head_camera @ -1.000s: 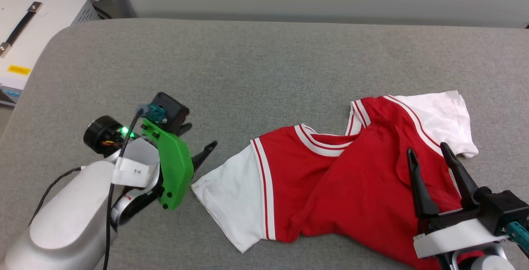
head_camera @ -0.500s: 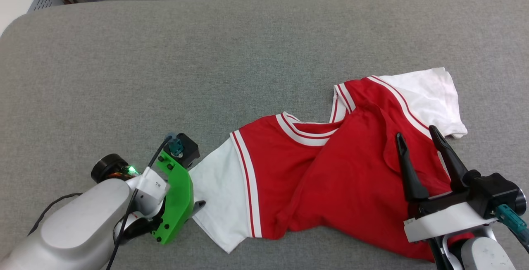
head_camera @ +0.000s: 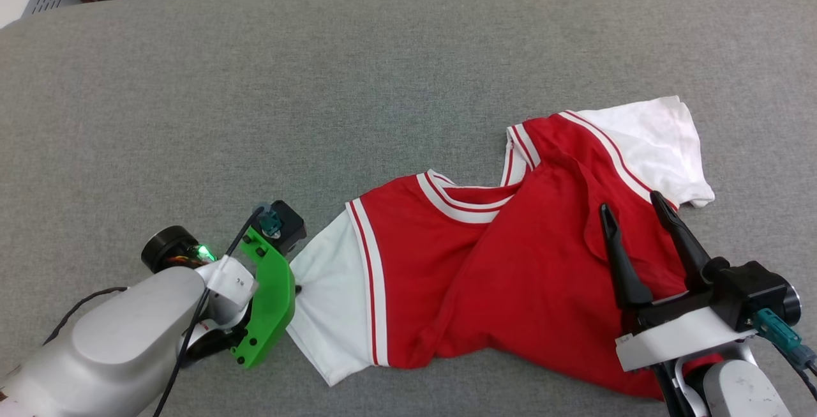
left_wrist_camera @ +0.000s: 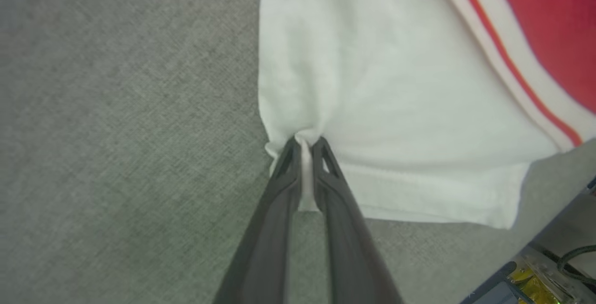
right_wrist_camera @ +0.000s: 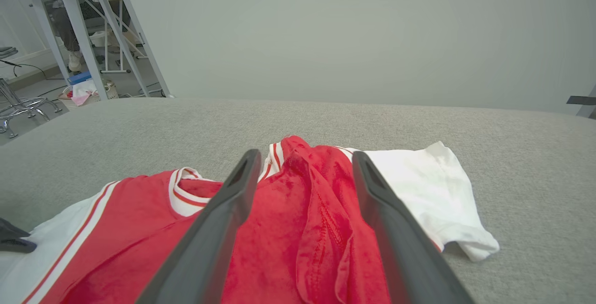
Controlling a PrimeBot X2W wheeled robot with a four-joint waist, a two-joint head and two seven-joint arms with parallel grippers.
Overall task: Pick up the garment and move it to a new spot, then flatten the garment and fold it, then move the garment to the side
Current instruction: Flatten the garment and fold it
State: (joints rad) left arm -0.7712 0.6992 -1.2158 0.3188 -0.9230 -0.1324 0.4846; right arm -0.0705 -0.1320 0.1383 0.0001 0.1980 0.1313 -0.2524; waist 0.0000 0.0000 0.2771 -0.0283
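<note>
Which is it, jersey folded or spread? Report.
Neither: the jersey lies crumpled, its red body twisted and bunched over itself, not flat and not neatly folded.

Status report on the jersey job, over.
Left hand shut on garment, white sleeve hem. Right hand open over crumpled red body. Grey surface around it, no obstacle seen.

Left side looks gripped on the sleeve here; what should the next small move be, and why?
Probably lower the right gripper onto the crumpled red body of the garment beneath it and close. The left gripper is pinched shut on the hem of the white sleeve, while the right one stands open over the fabric, holding nothing. A two-point hold would likely lift it more evenly.
</note>
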